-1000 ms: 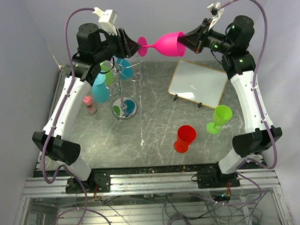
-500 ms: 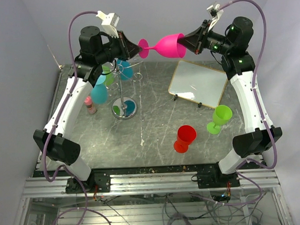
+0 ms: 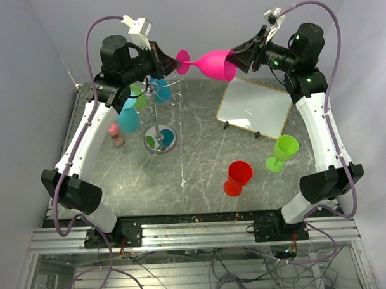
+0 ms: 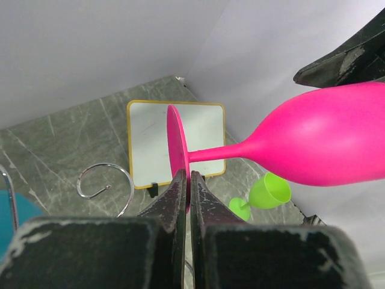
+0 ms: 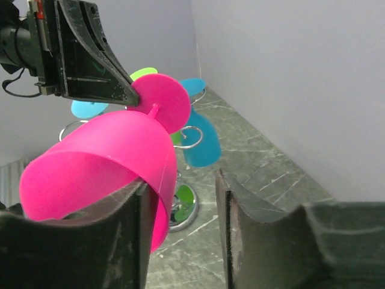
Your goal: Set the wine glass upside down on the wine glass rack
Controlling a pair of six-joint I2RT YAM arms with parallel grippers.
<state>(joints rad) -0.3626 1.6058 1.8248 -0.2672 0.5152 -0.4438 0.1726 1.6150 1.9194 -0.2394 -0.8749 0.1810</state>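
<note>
Top view, pink wine glass [image 3: 215, 64] lying level in mid-air over back of surface [image 3: 200, 163], wine glass rack [image 3: 160, 144] standing below and left of it, left wrist, left jaws pinched shut on foot disc, right wrist, right jaws parted, bowl rim between them.
</note>
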